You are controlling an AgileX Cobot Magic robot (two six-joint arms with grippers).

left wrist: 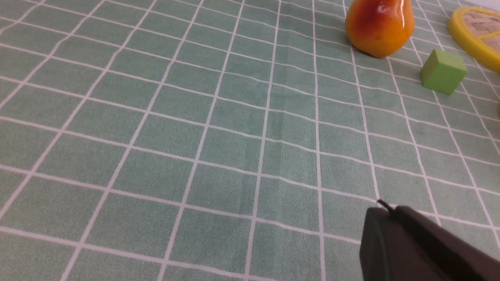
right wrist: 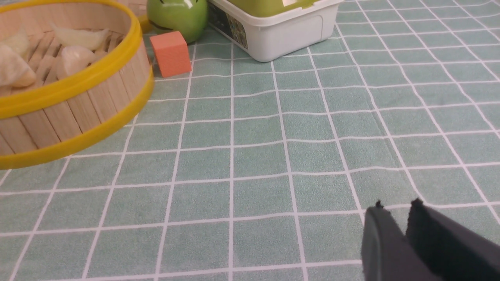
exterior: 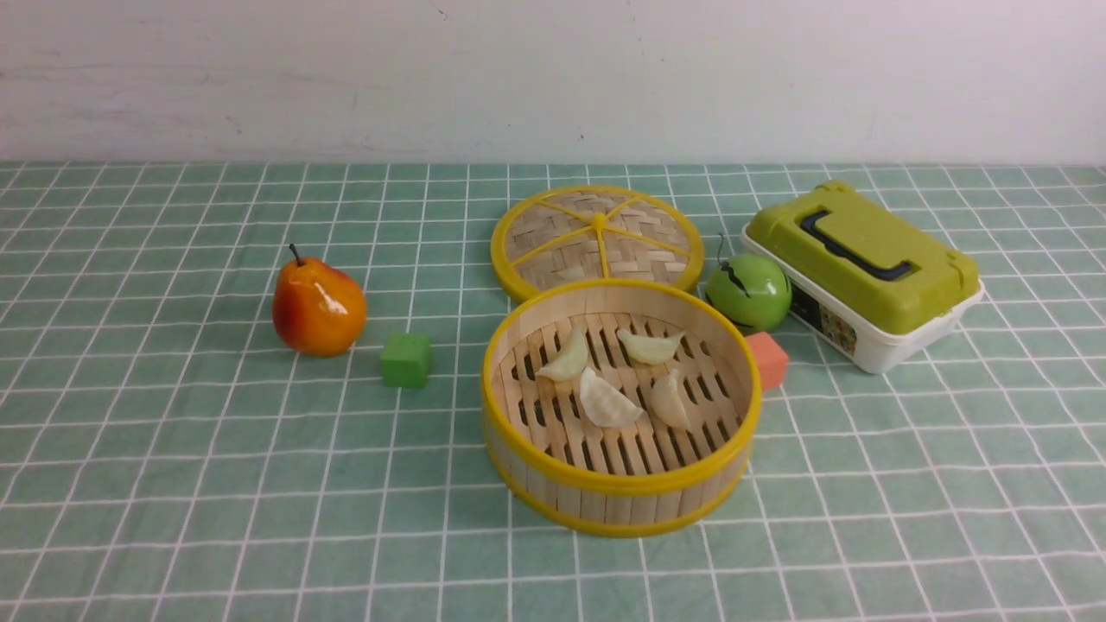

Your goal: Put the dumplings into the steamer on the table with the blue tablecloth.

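The steamer (exterior: 622,484) stands in the middle of the table with the blue tablecloth (exterior: 173,475). Several pale dumplings (exterior: 609,402) lie on its slatted floor. Neither arm shows in the front view. In the left wrist view my left gripper (left wrist: 386,208) is shut and empty, low over bare cloth, well away from the steamer. In the right wrist view my right gripper (right wrist: 396,207) has a narrow gap between its tips with nothing in it. It hangs over bare cloth to the right of the steamer (right wrist: 78,97), where the dumplings (right wrist: 74,58) show over the rim.
A woven lid (exterior: 598,238) lies behind the steamer. An orange pear (exterior: 318,307) and a green cube (exterior: 406,359) sit to its left. A green apple (exterior: 749,291), an orange cube (exterior: 767,358) and a green-lidded white box (exterior: 864,268) stand to its right.
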